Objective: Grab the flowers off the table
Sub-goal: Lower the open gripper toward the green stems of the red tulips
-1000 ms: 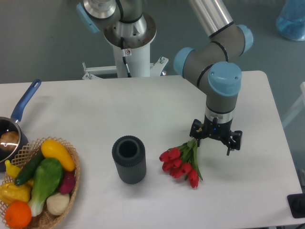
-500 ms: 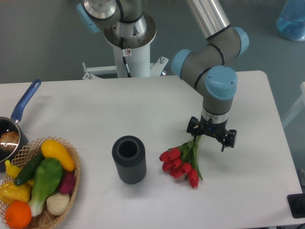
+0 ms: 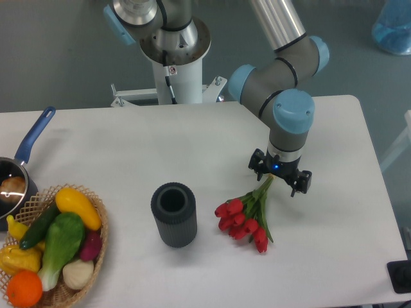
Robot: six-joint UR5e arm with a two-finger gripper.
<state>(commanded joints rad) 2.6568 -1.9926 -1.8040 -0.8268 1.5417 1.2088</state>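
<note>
The flowers [image 3: 246, 218], a small bunch of red tulips with green stems and leaves, lie on the white table [image 3: 128, 147] right of centre, with the heads toward the front left and the stems running up to the right. My gripper [image 3: 277, 179] hangs over the stem ends, pointing down. It is open, one finger on each side of the stems, and I cannot tell if the fingers touch the stems. The arm's blue-capped wrist [image 3: 293, 110] is right above it.
A dark ribbed cylinder vase [image 3: 173, 213] stands left of the flowers. A wicker basket [image 3: 96, 212] of fruit and vegetables sits at the front left, with a blue-handled pot [image 3: 22, 160] behind it. The robot base [image 3: 173, 58] stands at the table's back edge.
The gripper has shifted left and slightly toward the back, from beside the stems to over their ends. The flowers have not moved.
</note>
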